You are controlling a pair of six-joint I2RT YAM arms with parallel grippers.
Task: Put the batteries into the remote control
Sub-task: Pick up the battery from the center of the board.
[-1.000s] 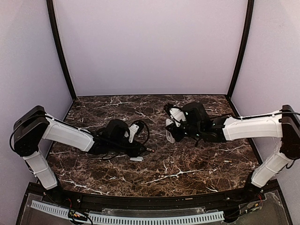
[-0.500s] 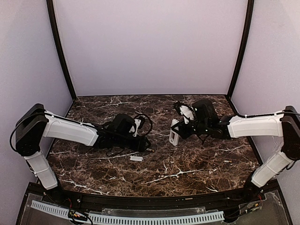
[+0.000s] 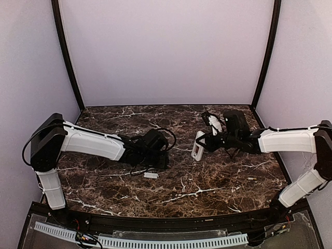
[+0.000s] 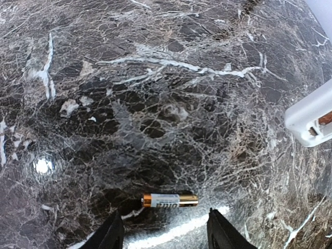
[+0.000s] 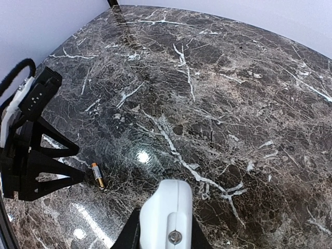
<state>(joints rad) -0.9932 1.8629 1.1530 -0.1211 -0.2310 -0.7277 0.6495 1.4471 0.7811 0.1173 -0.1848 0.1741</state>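
A slim battery (image 4: pixel 170 200), gold-brown with a white label, lies on the marble just ahead of my left gripper (image 4: pixel 165 213). Its two black fingers (image 4: pixel 111 236) stand apart on either side, touching nothing. The same battery (image 5: pixel 97 175) shows in the right wrist view, beside the left gripper (image 5: pixel 36 155). My right gripper (image 5: pixel 165 228) is shut on the white remote control (image 5: pixel 166 212) and holds it above the table (image 3: pixel 218 171). In the top view the remote control (image 3: pixel 198 146) hangs tilted right of centre. Something reddish-brown sits in the remote's end (image 4: pixel 326 118).
A small flat white cover piece (image 3: pixel 151 175) lies on the marble near the left gripper (image 3: pixel 165 160). A tiny pale object (image 3: pixel 252 179) rests at the right front. Lilac walls close the back and both sides.
The left arm has stretched to the right across the table. The right gripper has carried the remote control a little to the right and back.
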